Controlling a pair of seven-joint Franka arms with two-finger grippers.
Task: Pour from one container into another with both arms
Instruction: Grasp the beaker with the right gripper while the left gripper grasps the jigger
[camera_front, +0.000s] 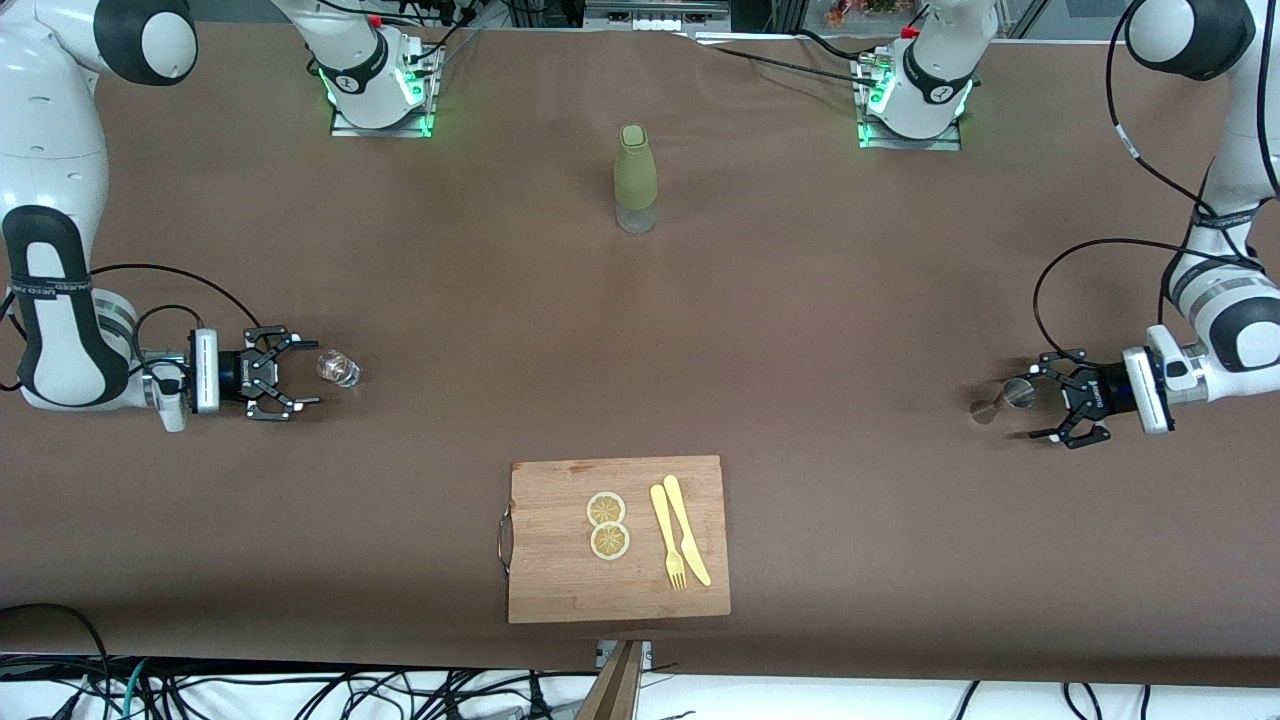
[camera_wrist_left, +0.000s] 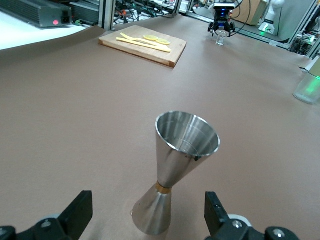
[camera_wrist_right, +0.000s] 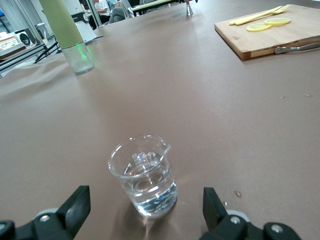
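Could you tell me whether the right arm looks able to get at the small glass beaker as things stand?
Probably yes. The right gripper sits low beside the glass beaker, fingers open and facing it, with only bare table between them. The beaker stands upright and nothing blocks a straight approach.

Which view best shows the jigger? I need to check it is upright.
The left wrist view: the steel jigger stands upright, close, ahead of the open left gripper. The front view shows it small; the right wrist view, tiny.

Bottle (camera_wrist_right: 65, 35) top cut off by right wrist view edge; bottle contents indiscernible.
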